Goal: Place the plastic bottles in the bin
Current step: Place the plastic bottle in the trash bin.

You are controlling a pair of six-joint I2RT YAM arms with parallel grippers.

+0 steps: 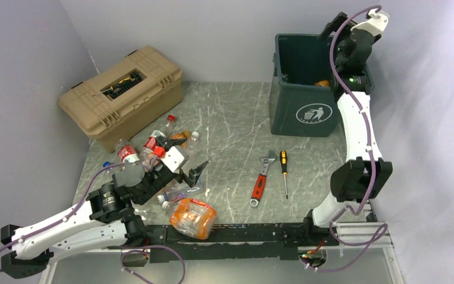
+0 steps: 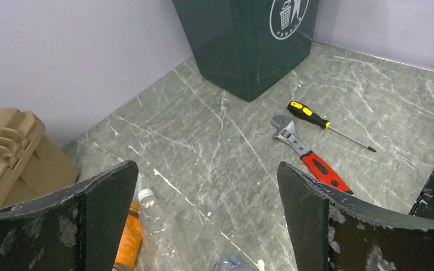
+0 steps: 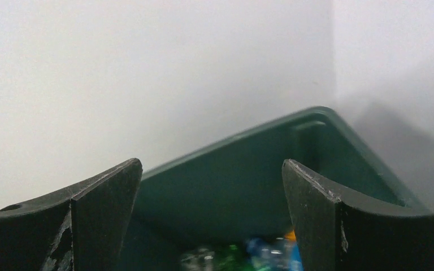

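Observation:
Several crushed plastic bottles (image 1: 153, 145) lie in a heap at the table's left, and a crushed orange one (image 1: 193, 218) lies near the front edge. My left gripper (image 1: 190, 176) hovers open and empty just right of the heap. In the left wrist view, the gripper (image 2: 206, 166) has a clear bottle (image 2: 150, 226) and an orange-labelled bottle (image 2: 129, 240) by its left finger. The dark green bin (image 1: 304, 89) stands at the back right. My right gripper (image 1: 335, 35) is open and empty above the bin's right rim. The right wrist view (image 3: 212, 164) shows blurred bottles (image 3: 248, 254) inside the bin (image 3: 248, 175).
A tan toolbox (image 1: 121, 94) stands at the back left, behind the heap. A red-handled wrench (image 1: 262, 180) and a screwdriver (image 1: 284, 171) lie mid-table in front of the bin. Both also show in the left wrist view, the wrench (image 2: 311, 158) and the screwdriver (image 2: 322, 121).

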